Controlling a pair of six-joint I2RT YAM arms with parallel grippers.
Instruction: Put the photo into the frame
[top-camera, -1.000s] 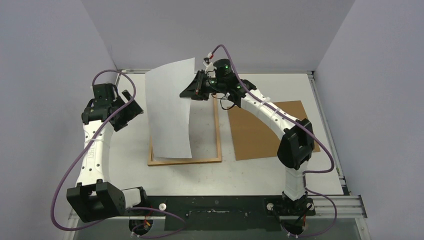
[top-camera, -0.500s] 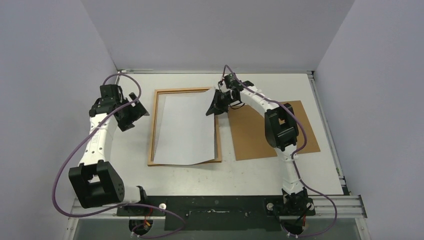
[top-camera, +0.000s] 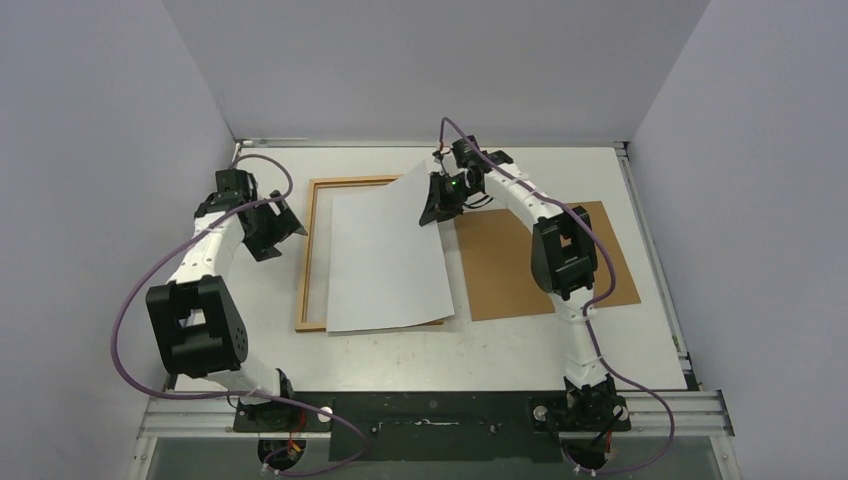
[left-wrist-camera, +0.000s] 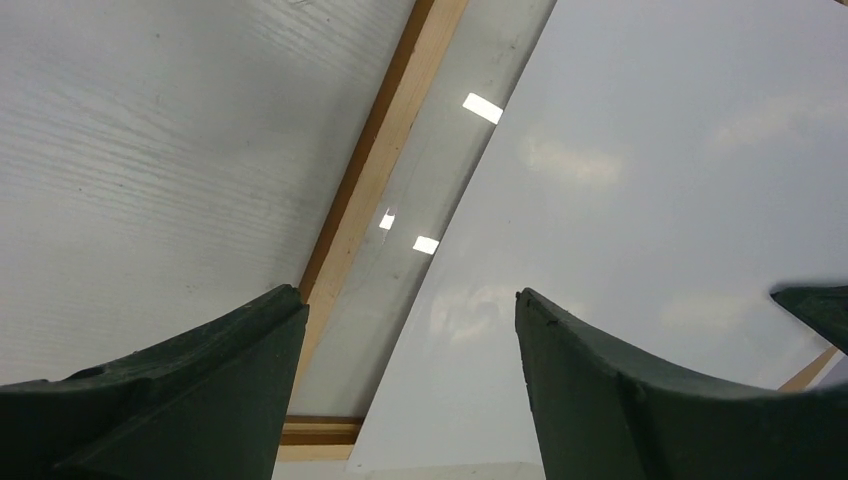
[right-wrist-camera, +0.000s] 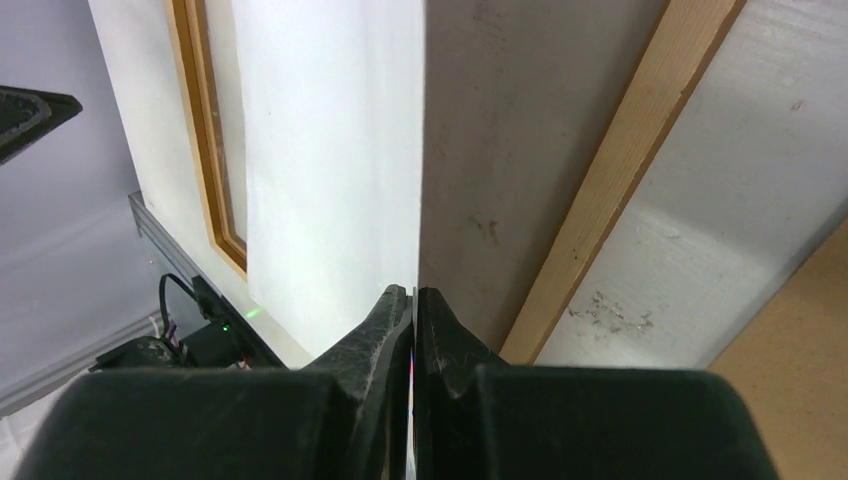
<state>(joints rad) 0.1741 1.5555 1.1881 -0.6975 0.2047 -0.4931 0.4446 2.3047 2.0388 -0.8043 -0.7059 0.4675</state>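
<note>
The photo (top-camera: 385, 255) lies white back up across the frame (top-camera: 312, 250), skewed to the right, so that it covers the right rail and leaves a bare strip along the left rail. My right gripper (top-camera: 437, 197) is shut on the photo's far right corner and holds it slightly raised. The right wrist view has the photo (right-wrist-camera: 330, 150) edge-on, clamped in that gripper (right-wrist-camera: 414, 292), with a frame rail (right-wrist-camera: 620, 170) beside it. My left gripper (top-camera: 280, 225) stands open just left of the frame. In the left wrist view this gripper (left-wrist-camera: 410, 300) is empty above the rail (left-wrist-camera: 375, 170) and the photo's edge (left-wrist-camera: 650, 200).
A flat brown backing panel (top-camera: 540, 260) lies on the table to the right of the frame, under the right arm. Grey walls close in the table at the back and on both sides.
The right gripper has brought the photo down from hanging upright to lying on the frame, then shifted it rightward. The left gripper has moved in toward the frame's left rail.
</note>
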